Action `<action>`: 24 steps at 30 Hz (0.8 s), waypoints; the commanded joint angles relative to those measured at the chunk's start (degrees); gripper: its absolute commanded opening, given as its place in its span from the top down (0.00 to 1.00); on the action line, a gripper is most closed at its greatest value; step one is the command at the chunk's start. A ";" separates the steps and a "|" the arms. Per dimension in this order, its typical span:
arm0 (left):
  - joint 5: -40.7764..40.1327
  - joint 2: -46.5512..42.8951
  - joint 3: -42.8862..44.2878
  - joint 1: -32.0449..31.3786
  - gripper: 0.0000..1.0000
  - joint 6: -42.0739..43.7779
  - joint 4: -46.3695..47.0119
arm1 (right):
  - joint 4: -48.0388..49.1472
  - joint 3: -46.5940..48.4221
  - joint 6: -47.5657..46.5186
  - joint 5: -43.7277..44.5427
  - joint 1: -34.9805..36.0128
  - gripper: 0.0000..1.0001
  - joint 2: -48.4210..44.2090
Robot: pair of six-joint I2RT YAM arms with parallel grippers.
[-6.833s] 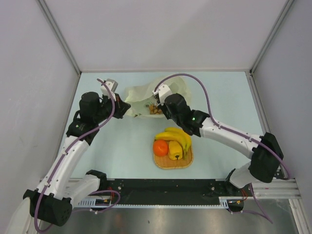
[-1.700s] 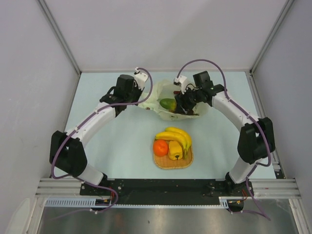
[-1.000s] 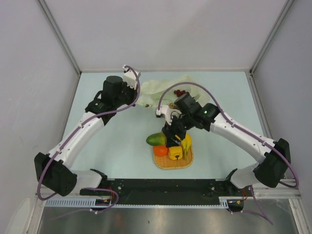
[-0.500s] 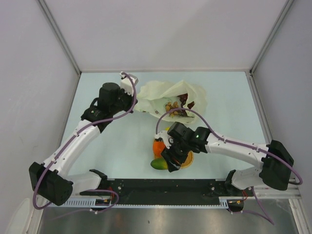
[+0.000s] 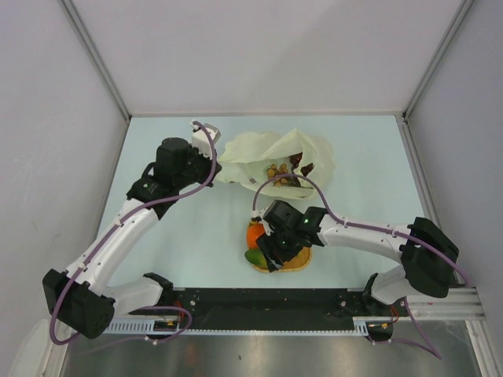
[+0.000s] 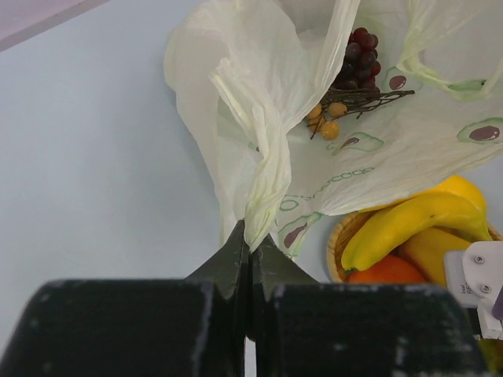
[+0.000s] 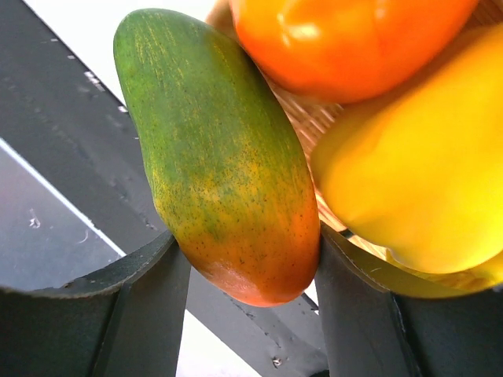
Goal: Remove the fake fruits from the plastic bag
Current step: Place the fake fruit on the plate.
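The pale yellow-green plastic bag (image 5: 271, 151) lies open at the back of the table. Dark purple grapes (image 5: 302, 164) and a brown nut cluster (image 5: 275, 170) lie on it. My left gripper (image 5: 212, 166) is shut on a fold of the bag (image 6: 259, 118) at its left edge (image 6: 250, 237). My right gripper (image 5: 264, 257) is shut on the red-green mango (image 7: 220, 157), holding it against the near left rim of the woven mat (image 7: 314, 118). The orange (image 7: 338, 39), the yellow pepper-like fruit (image 7: 416, 181) and the banana bunch (image 6: 416, 224) lie on the mat.
The black rail (image 5: 236, 298) at the table's front edge runs just below the mango. Grey walls enclose the table on three sides. The right arm (image 5: 361, 233) stretches across the table right of the mat.
My right gripper carried the mango from the bag to the front, then drew it back a little onto the mat's near left rim. My left gripper keeps its hold on the bag.
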 commanded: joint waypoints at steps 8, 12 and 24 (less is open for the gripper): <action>2.41 -0.46 0.05 0.25 1.00 -2.68 1.96 | 1.97 -0.89 2.73 2.21 0.57 0.71 1.75; 2.93 -0.63 -0.48 0.34 1.00 -3.03 2.14 | 1.62 -1.15 2.64 1.94 0.66 0.59 1.58; 3.90 -0.63 -0.83 0.34 1.00 -3.47 2.22 | 2.15 -1.94 2.82 1.24 1.19 0.23 1.40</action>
